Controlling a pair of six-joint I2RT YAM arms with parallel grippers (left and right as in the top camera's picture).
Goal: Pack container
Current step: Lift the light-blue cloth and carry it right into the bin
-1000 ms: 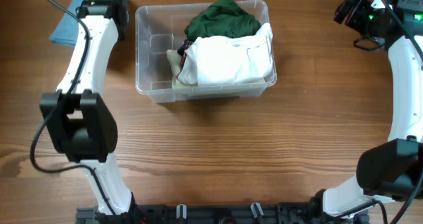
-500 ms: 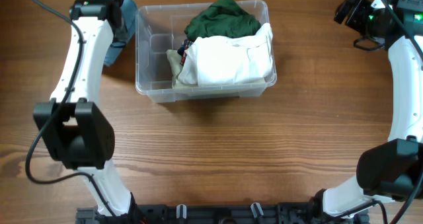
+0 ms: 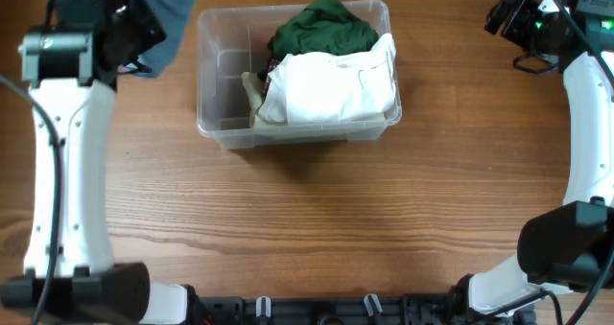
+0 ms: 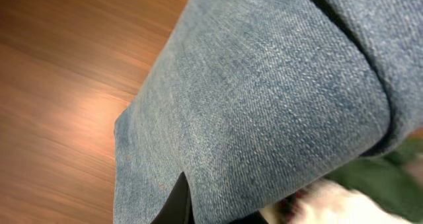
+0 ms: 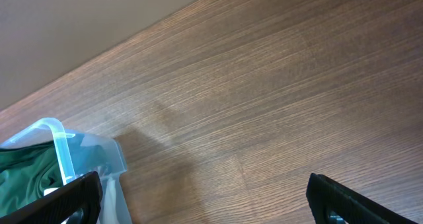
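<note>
— What's in front of you, biggest thing first?

— You have the wooden table (image 3: 317, 220), and on its far half, left of centre, the container (image 3: 213, 126), a clear rectangular bin standing upright with one long side towards you.

— What's in it?

— A white garment (image 3: 331, 85) fills the right part and bulges up to the rim. A green garment (image 3: 321, 28) is bunched behind it against the far wall. The left end of the bin shows bare floor.

— And your arms?

— Your left claw (image 4: 177, 201) is pressed together on a folded denim cloth (image 3: 168, 4), just outside the bin's far left corner. From the left wrist the denim covers over half the view, with a sliver of white and green at the lower right.

— The other one?

— Your right claw (image 5: 205, 187) is spread wide with nothing between its fingers, over bare wood at the far right, well apart from the bin, whose corner shows at the left edge of its view.
</note>
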